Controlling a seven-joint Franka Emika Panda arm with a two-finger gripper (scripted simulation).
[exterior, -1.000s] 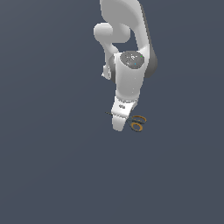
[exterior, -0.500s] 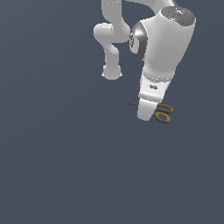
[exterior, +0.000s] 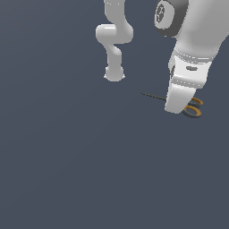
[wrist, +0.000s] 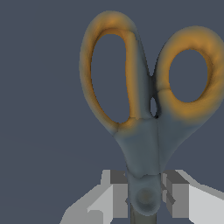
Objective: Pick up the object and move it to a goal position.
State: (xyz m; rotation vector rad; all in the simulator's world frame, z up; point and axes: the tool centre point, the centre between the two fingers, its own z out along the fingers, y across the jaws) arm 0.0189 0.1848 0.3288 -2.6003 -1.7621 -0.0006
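The scissors [exterior: 193, 108] have two orange-yellow ringed handles and thin dark blades that stick out toward the exterior view's left. My gripper [exterior: 175, 109] is shut on them near the pivot, and its white body hides their middle. In the wrist view the scissors [wrist: 144, 113] fill the picture, handles away from the camera, with the pivot between my fingers [wrist: 116, 192]. My gripper [wrist: 143, 199] clamps the scissors from both sides.
The white arm's base [exterior: 114, 74] stands on the dark grey floor [exterior: 67, 170] toward the back of the exterior view. Nothing else shows on the floor.
My gripper, with the scissors in it, has moved toward the exterior view's right and nearer the camera. The arm has swung with it.
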